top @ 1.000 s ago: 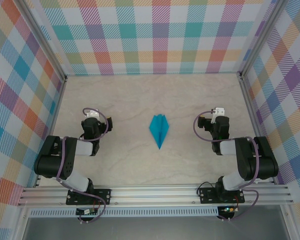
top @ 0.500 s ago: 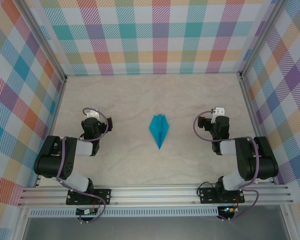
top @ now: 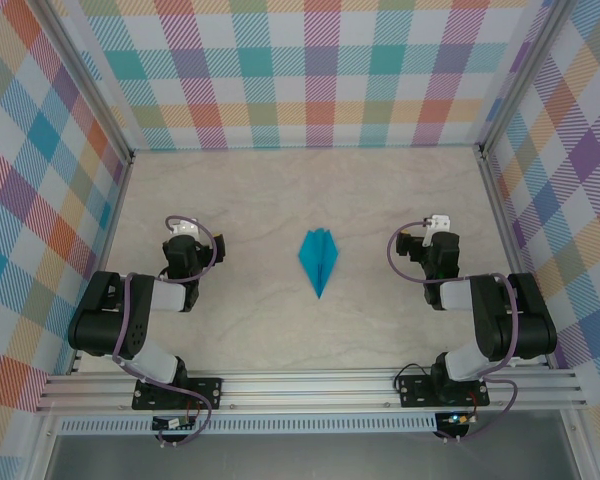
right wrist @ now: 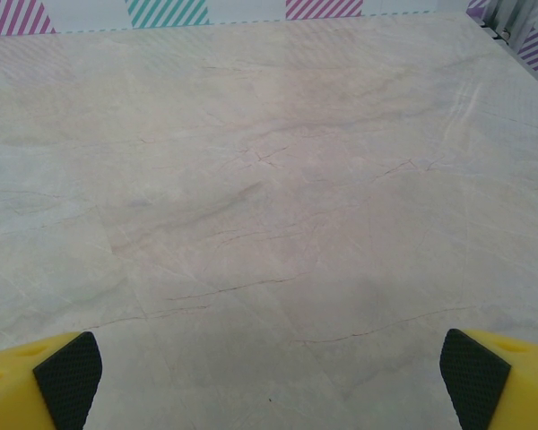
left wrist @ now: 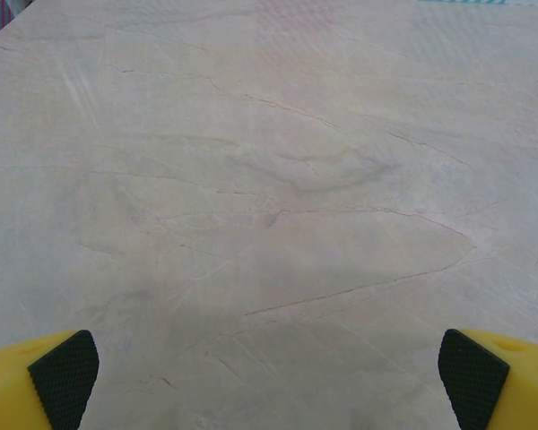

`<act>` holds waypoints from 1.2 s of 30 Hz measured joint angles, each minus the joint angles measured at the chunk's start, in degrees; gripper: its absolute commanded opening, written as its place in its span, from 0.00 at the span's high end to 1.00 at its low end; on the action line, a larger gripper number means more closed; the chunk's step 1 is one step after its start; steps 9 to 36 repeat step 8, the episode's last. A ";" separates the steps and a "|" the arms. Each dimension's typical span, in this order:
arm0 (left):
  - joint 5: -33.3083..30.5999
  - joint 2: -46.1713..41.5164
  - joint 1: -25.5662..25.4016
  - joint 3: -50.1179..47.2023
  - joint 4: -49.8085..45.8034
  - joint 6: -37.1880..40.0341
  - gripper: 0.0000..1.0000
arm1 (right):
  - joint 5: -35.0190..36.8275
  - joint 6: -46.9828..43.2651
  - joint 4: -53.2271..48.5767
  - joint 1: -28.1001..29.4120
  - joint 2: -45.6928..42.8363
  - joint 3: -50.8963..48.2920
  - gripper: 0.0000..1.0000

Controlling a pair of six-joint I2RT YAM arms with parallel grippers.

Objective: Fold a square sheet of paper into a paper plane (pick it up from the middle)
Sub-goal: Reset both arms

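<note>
A cyan-blue paper plane [top: 318,262] lies flat in the middle of the marble table, its nose pointing toward the arms, centre crease and two wings showing. No flat square sheet lies apart from it. My left gripper [top: 184,243] rests folded back well to the plane's left. My right gripper [top: 435,238] sits about as far to its right. Both stand open with nothing between the yellow fingers [left wrist: 49,376] [right wrist: 54,376]; bare table lies between the jaws of the left gripper [left wrist: 269,381] and the right gripper [right wrist: 271,381].
Checked walls [top: 320,70] close the table on three sides, with metal posts at the back corners. An aluminium rail [top: 310,390] runs along the near edge under the arm bases.
</note>
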 measured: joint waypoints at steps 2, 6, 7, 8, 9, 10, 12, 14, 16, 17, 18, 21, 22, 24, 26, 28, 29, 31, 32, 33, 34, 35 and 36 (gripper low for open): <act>0.00 0.00 0.00 0.00 0.00 0.00 0.00 | 0.00 0.00 0.00 0.00 0.00 0.00 0.00; 0.00 0.00 0.00 0.00 0.00 -0.02 0.00 | -0.17 0.00 -0.02 0.00 0.00 0.00 0.00; 0.00 0.00 0.00 0.00 0.00 0.00 0.00 | -0.17 0.00 -0.02 -0.04 0.00 0.00 0.00; 0.00 0.00 0.00 0.00 0.00 0.00 0.00 | -0.20 0.00 -0.02 -0.07 0.00 0.00 0.00; 0.00 0.00 0.00 0.00 0.00 0.00 0.00 | -0.20 0.00 -0.02 -0.07 0.00 0.00 0.00; 0.00 0.00 0.00 0.00 0.00 0.00 0.00 | -0.20 0.00 -0.02 -0.07 0.00 0.00 0.00; 0.00 0.00 0.00 0.00 0.00 0.00 0.00 | -0.20 0.00 -0.02 -0.07 0.00 0.00 0.00; 0.00 0.00 0.00 0.00 0.00 0.00 0.00 | -0.20 0.00 -0.02 -0.07 0.00 0.00 0.00; 0.00 0.00 0.00 0.00 0.00 0.00 0.00 | -0.20 0.00 -0.02 -0.07 0.00 0.00 0.00; 0.00 0.00 0.00 0.00 0.00 0.00 0.00 | -0.20 0.00 -0.02 -0.07 0.00 0.00 0.00; 0.00 0.00 0.00 0.00 0.00 0.00 0.00 | -0.20 0.00 -0.02 -0.07 0.00 0.00 0.00; 0.00 0.00 0.00 0.00 0.00 0.00 0.00 | -0.20 0.00 -0.02 -0.07 0.00 0.00 0.00; 0.00 0.00 0.00 0.00 0.00 0.00 0.00 | -0.20 0.00 -0.02 -0.07 0.00 0.00 0.00; 0.00 0.00 0.00 0.00 0.00 0.00 0.00 | -0.20 0.00 -0.02 -0.07 0.00 0.00 0.00; 0.00 0.00 0.00 0.00 0.00 0.00 0.00 | -0.20 0.00 -0.02 -0.07 0.00 0.00 0.00; 0.00 0.00 0.00 0.00 0.00 0.00 0.00 | -0.20 0.00 -0.02 -0.07 0.00 0.00 0.00; 0.00 0.00 0.00 0.00 0.00 0.00 0.00 | -0.20 0.00 -0.02 -0.07 0.00 0.00 0.00; 0.00 0.00 0.00 0.00 0.00 0.00 0.00 | -0.20 0.00 -0.02 -0.07 0.00 0.00 0.00; 0.00 0.00 0.00 0.00 0.00 0.00 0.00 | -0.20 0.00 -0.02 -0.07 0.00 0.00 0.00; 0.00 0.00 0.00 0.00 0.00 0.00 0.00 | -0.20 0.00 -0.02 -0.07 0.00 0.00 0.00; 0.00 0.00 0.00 0.00 0.00 0.00 0.00 | -0.20 0.00 -0.02 -0.07 0.00 0.00 0.00; 0.00 0.00 0.00 0.00 0.00 0.00 0.00 | -0.20 0.00 -0.02 -0.07 0.00 0.00 0.00; 0.00 0.00 0.00 0.00 0.00 0.00 0.00 | -0.20 0.00 -0.02 -0.07 0.00 0.00 0.00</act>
